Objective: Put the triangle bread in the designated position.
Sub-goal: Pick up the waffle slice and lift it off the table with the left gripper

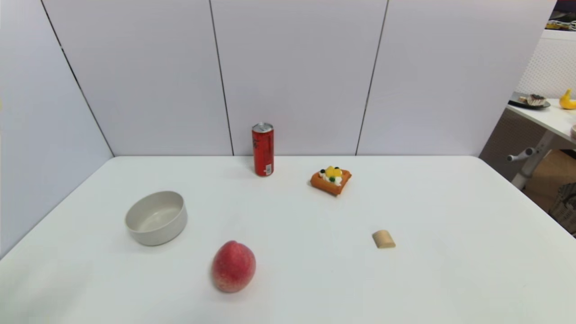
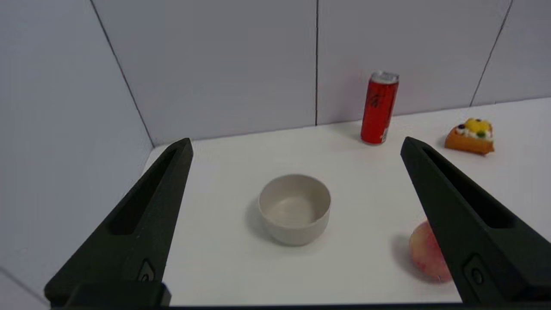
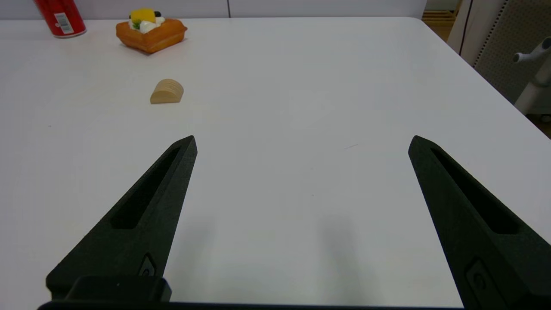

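The triangle bread (image 1: pixel 331 180) is an orange-brown wedge topped with yellow fruit, white cream and dark berries; it lies on the white table right of centre toward the back, and also shows in the wrist views (image 2: pixel 470 137) (image 3: pixel 151 31). Neither arm appears in the head view. My left gripper (image 2: pixel 297 144) is open with nothing between its fingers, held well short of a grey bowl. My right gripper (image 3: pixel 302 142) is open and empty too, above bare table, far from the bread.
A grey bowl (image 1: pixel 156 218) sits at the left, a red can (image 1: pixel 263 149) stands near the back wall, a peach (image 1: pixel 233 266) lies front centre, and a small tan block (image 1: pixel 384 239) lies right of centre. Another table with items (image 1: pixel 546 112) stands beyond the right edge.
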